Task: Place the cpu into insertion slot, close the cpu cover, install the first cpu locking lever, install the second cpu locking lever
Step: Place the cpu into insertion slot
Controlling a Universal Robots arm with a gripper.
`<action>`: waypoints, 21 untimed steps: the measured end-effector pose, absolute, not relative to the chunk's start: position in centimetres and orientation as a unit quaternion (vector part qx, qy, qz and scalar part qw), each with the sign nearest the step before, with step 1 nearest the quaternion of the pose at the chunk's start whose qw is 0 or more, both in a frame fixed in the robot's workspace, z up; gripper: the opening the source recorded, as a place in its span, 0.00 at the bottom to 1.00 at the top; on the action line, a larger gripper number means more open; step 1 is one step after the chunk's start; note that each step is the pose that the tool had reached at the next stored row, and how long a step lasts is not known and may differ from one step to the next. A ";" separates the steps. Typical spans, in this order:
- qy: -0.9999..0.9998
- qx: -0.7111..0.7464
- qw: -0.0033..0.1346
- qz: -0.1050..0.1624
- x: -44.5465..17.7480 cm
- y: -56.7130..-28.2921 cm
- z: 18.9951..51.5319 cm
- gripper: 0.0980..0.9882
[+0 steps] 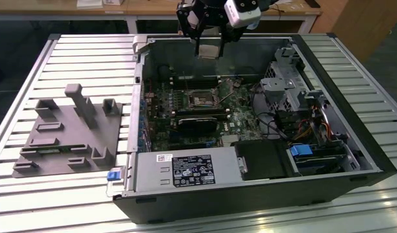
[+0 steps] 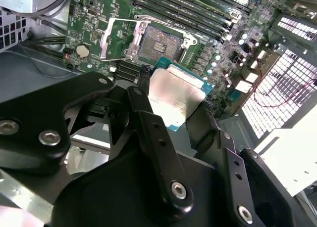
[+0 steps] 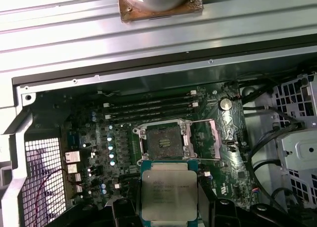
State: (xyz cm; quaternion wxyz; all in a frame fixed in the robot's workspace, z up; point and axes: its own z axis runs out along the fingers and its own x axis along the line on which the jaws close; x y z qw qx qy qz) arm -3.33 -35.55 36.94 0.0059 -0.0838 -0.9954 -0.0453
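over the open case (image 1: 250, 199), gripper (image 1: 208, 51) jaws clamped on the cpu (image 3: 168, 195) (dull silver lid, faint print), insertion slot (image 3: 162, 140) uncovered, cpu cover (image 3: 203, 121) raised

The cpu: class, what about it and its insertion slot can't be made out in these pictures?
1. Underside of the cpu: faces away from the camera in both wrist views.
2. One corner of the cpu: in the second wrist view, hidden behind a finger of the end effector.
3. Contacts inside the insertion slot: too small to tell in the exterior view.
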 end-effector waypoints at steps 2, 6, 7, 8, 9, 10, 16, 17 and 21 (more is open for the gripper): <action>-0.995 -0.086 0.006 -0.045 -3.3 -35.5 36.9 0.50; -0.995 -0.090 0.006 -0.045 -3.3 -35.6 36.9 0.50; -0.995 -0.091 0.006 -0.045 -3.3 -35.5 36.9 0.50; -0.995 -0.092 0.006 -0.045 -3.3 -35.5 36.9 0.50; -0.995 -0.093 0.005 -0.045 -3.3 -35.6 36.9 0.50; -0.995 -0.094 0.005 -0.045 -3.3 -35.6 36.9 0.50; -0.994 -0.099 0.005 -0.045 -3.3 -35.6 36.9 0.50; -0.994 -0.100 0.005 -0.045 -3.3 -35.6 36.9 0.50; -0.994 -0.104 0.005 -0.045 -3.3 -35.6 36.9 0.50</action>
